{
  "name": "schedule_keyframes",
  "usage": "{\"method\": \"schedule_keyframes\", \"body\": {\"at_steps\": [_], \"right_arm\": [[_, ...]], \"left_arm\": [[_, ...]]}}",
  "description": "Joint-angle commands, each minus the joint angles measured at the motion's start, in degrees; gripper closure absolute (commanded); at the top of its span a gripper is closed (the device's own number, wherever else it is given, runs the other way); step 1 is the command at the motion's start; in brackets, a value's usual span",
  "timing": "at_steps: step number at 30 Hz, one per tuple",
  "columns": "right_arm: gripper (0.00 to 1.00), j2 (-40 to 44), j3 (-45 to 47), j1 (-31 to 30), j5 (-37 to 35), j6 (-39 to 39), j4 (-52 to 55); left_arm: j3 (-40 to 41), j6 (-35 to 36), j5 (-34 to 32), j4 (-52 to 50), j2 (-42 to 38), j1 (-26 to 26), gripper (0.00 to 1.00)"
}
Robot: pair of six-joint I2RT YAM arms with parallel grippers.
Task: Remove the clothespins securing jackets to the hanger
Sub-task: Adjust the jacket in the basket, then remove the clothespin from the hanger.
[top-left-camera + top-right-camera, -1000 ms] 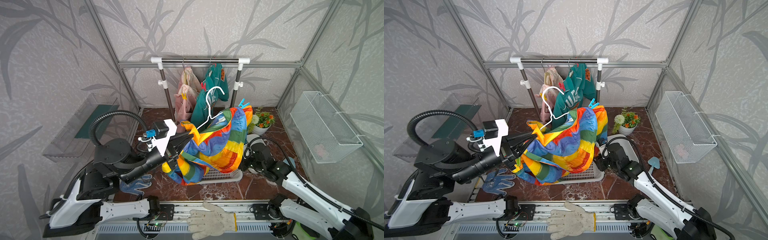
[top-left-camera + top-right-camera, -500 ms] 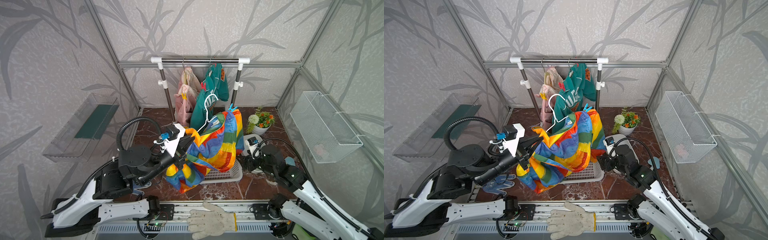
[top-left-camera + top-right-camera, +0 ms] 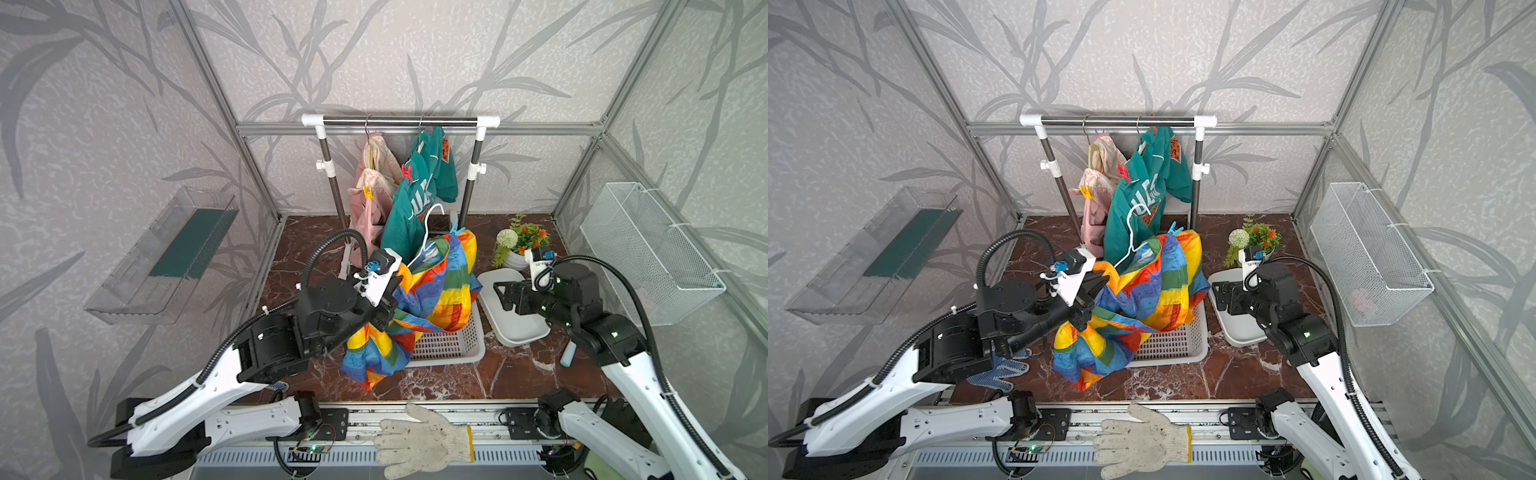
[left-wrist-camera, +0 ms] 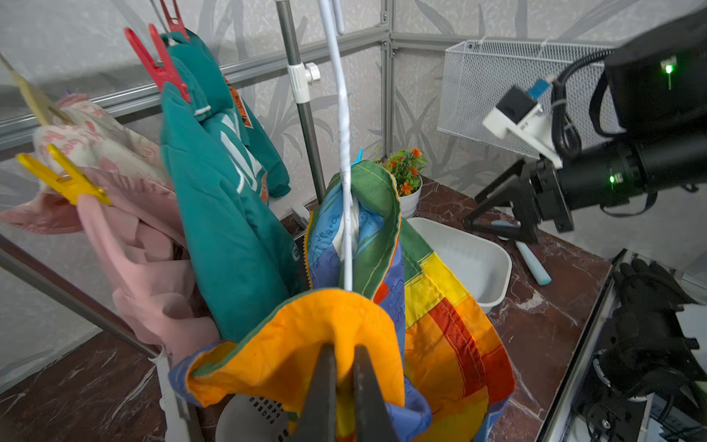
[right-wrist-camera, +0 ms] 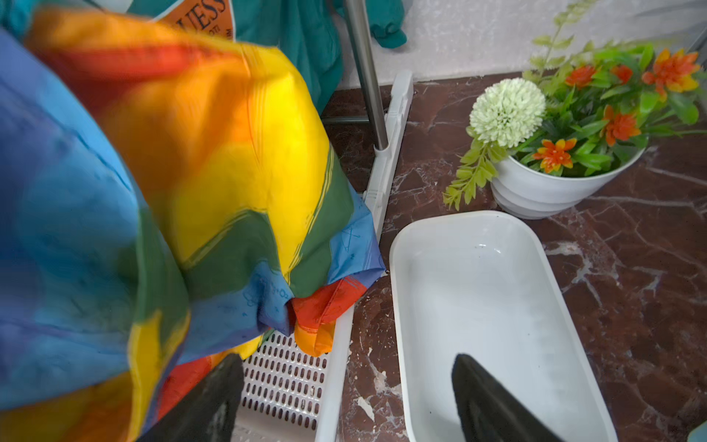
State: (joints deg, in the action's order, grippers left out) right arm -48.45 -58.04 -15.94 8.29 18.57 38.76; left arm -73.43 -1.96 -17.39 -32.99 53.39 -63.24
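Clothespins are being seen in three places: a blue one (image 3: 456, 229) on the rainbow jacket (image 3: 432, 291), a yellow one (image 4: 63, 180) on the pink jacket (image 4: 145, 260), and a red one (image 4: 158, 63) on the teal jacket (image 4: 229, 214), both on the rail. The rainbow jacket is being pinched between the closed fingers of the left gripper (image 4: 343, 386) above the basket (image 3: 449, 345). The right gripper (image 5: 344, 402) is being held with fingers spread wide over the white tray (image 5: 497, 306), gripping nothing

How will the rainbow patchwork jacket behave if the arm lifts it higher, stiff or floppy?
Probably floppy: the rainbow patchwork jacket sags in folds below the left gripper, which pinches its orange edge. It looks thin and light, so it may swing. The thin white wire hanger stands inside the collar, so it could shift or slip out.
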Motion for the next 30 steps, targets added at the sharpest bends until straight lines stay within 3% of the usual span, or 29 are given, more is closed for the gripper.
{"method": "schedule_keyframes", "body": {"at_steps": [1,8,14,19,30], "right_arm": [[0.18,-3.21,-4.38,4.67,11.16,5.92,4.29],[0.23,-10.70,-10.75,5.29,14.89,14.03,7.52],[0.26,-12.38,-11.46,5.27,16.94,22.48,7.38],[0.27,-14.56,-13.90,5.31,17.37,24.20,10.74],[0.30,-20.15,-14.16,4.22,19.15,28.03,7.03]], "left_arm": [[0.53,4.00,4.09,1.79,0.13,0.15,1.00],[4.98,9.11,6.85,3.72,-2.09,0.18,1.00],[6.91,11.65,6.20,3.20,-1.69,0.05,1.00],[8.22,14.43,4.08,5.19,-1.43,-1.04,1.00],[9.71,17.86,0.14,6.47,1.44,-4.59,1.00]]}}
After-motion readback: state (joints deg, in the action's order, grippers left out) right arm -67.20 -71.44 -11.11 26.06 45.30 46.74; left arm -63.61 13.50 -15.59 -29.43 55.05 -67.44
